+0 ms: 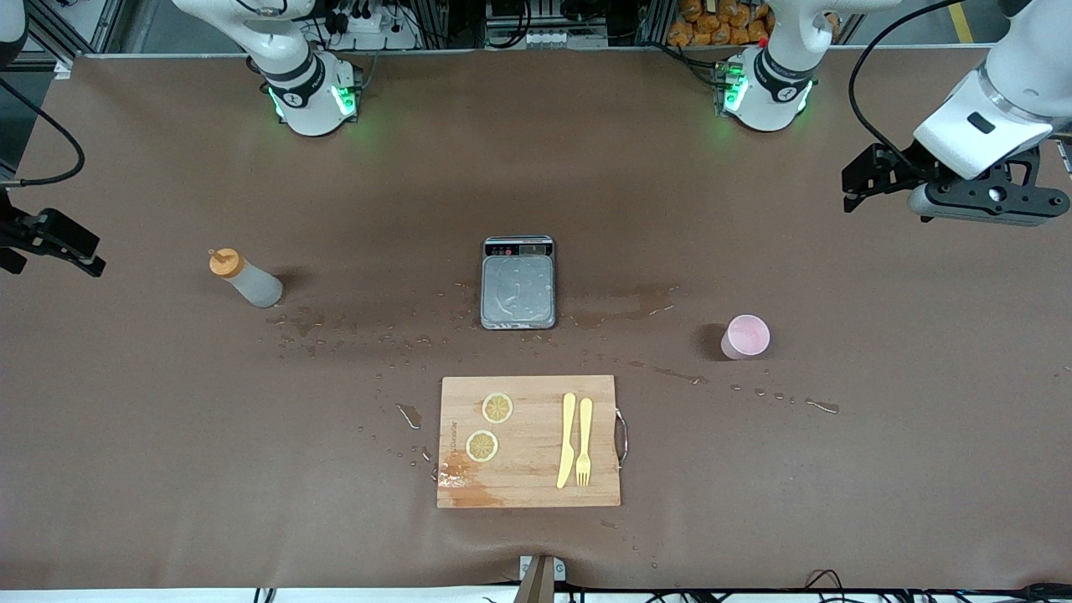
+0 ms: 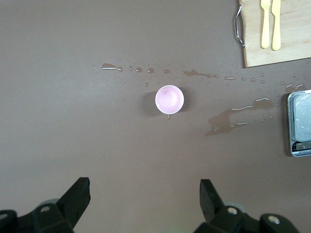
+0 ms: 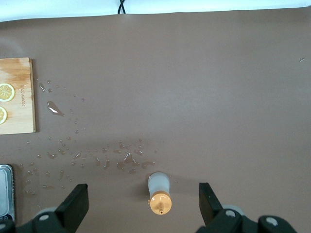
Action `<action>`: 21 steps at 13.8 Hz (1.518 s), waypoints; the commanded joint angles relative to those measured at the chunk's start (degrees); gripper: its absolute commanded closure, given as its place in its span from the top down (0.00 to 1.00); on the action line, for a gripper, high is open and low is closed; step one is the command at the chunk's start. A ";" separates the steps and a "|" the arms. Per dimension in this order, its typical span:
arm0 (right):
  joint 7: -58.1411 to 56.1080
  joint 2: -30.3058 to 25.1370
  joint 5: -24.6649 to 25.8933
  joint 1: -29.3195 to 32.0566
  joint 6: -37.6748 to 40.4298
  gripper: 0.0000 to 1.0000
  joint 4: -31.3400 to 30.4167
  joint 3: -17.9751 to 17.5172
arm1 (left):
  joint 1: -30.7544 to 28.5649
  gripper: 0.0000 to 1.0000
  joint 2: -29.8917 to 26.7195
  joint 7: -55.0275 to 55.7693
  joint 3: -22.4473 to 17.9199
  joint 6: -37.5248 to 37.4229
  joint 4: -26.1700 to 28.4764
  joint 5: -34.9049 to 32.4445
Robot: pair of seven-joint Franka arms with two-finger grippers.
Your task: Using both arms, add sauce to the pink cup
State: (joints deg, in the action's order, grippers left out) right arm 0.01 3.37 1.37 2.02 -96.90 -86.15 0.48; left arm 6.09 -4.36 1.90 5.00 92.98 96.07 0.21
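The sauce bottle (image 1: 244,279), translucent greyish-white with an orange nozzle cap, stands upright on the brown table toward the right arm's end. It also shows in the right wrist view (image 3: 158,183). My right gripper (image 1: 52,251) is open and empty, up in the air beside the bottle, clear of it; its fingers (image 3: 77,201) stand wide apart. The pink cup (image 1: 745,337) stands upright and looks empty toward the left arm's end; it also shows in the left wrist view (image 2: 169,99). My left gripper (image 1: 858,180) is open and empty, high over the table, away from the cup.
A grey scale (image 1: 518,281) sits mid-table between bottle and cup. A wooden cutting board (image 1: 528,486) lies nearer the front camera, with two lemon slices (image 1: 497,408), a yellow knife (image 1: 568,440) and fork (image 1: 584,440). Wet spills (image 1: 624,306) dot the table around them.
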 commanded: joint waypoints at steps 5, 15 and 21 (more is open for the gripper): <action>0.16 -0.91 -0.49 0.70 0.57 1.00 -0.43 -0.39 | -0.46 1.00 0.49 -0.93 0.18 -1.13 -2.02 -0.29; 0.25 -0.56 -3.12 3.78 5.65 1.00 -0.34 -0.21 | -0.46 1.00 4.09 -1.02 0.18 -1.13 -1.94 0.41; 0.34 2.16 -6.28 12.90 11.02 1.00 -0.69 -0.21 | -0.46 1.00 6.11 -0.93 0.18 -0.34 -1.94 0.41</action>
State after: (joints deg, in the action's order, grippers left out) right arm 0.09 3.95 -1.84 10.65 -87.21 -86.82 0.93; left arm 6.00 0.65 1.90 4.97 92.76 95.06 0.21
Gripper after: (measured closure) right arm 0.000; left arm 0.000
